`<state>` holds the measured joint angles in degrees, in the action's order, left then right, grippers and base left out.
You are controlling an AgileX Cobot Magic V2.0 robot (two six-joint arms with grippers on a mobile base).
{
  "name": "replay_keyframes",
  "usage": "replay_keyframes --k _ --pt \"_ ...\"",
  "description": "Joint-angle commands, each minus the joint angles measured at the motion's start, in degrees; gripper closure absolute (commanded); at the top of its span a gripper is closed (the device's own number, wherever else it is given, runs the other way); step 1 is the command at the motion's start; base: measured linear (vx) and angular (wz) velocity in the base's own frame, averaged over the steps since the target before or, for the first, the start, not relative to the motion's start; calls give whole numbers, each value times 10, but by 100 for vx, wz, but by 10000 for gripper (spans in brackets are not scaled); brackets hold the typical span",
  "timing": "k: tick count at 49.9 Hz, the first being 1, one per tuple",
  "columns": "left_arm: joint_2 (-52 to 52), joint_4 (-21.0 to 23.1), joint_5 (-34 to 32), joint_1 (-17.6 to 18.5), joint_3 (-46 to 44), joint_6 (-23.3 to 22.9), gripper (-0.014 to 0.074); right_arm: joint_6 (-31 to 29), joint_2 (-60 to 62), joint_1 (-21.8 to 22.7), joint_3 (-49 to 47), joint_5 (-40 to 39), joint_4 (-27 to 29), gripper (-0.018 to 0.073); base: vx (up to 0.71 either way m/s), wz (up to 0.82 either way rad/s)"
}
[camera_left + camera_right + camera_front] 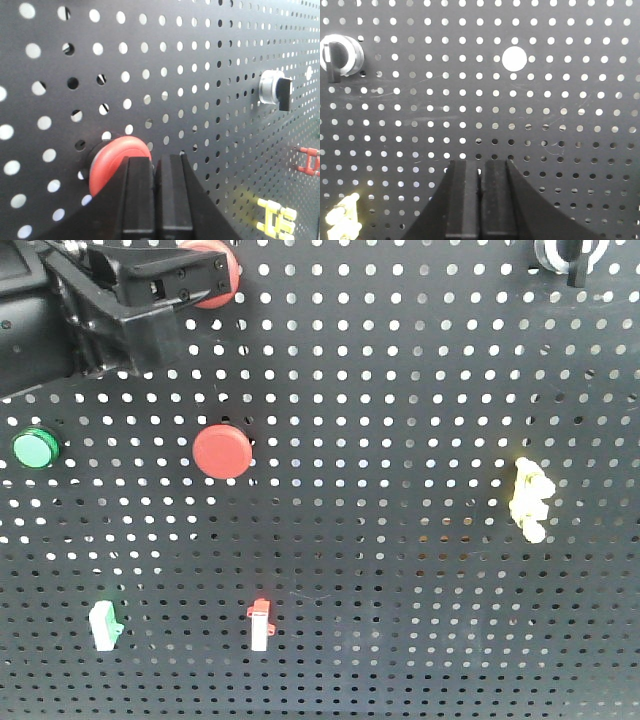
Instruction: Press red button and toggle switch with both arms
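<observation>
Two red buttons sit on the black pegboard: an upper one (216, 296) and a lower one (223, 451). My left gripper (156, 161) is shut, with nothing between its fingers. Its tips are at the upper red button (112, 162), covering part of that button; whether they touch it I cannot tell. The left arm (110, 310) reaches in from the top left. The toggle switch (570, 254) is at the top right edge, lever pointing down. My right gripper (480, 164) is shut and empty, facing bare board down and to the right of the toggle switch (339, 57).
A green button (36, 448) sits at the left. A yellow clip (528, 500) is at the right. Low on the board are a white tab with a green tip (105, 626) and one with a red tip (261, 626). A larger hole (514, 59) lies above the right gripper.
</observation>
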<state>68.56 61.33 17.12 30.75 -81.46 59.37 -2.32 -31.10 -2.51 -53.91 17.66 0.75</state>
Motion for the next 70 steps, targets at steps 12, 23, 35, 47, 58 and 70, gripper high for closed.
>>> replay_keyframes --k 12,23,35,47,58,70 --pt "-112 -62 -12 -4 46 0 594 -5 3 4 -19 -27 27 562 0 0" --pt "-229 -62 -39 -4 199 -5 594 -135 -16 -25 -21 -2 207 562 0 0" --pt "-313 -62 -66 -4 297 -40 594 -465 -147 -130 -107 77 561 562 0 0" --pt "-329 -62 -62 -4 301 -50 594 -520 -266 -176 -211 36 642 562 0 0" --pt "-331 -62 -60 -4 301 -50 594 -521 -284 -176 -232 4 636 562 0 0" --pt "-331 -62 -60 -4 301 -50 594 -521 -284 -176 -232 -16 621 562 0 0"
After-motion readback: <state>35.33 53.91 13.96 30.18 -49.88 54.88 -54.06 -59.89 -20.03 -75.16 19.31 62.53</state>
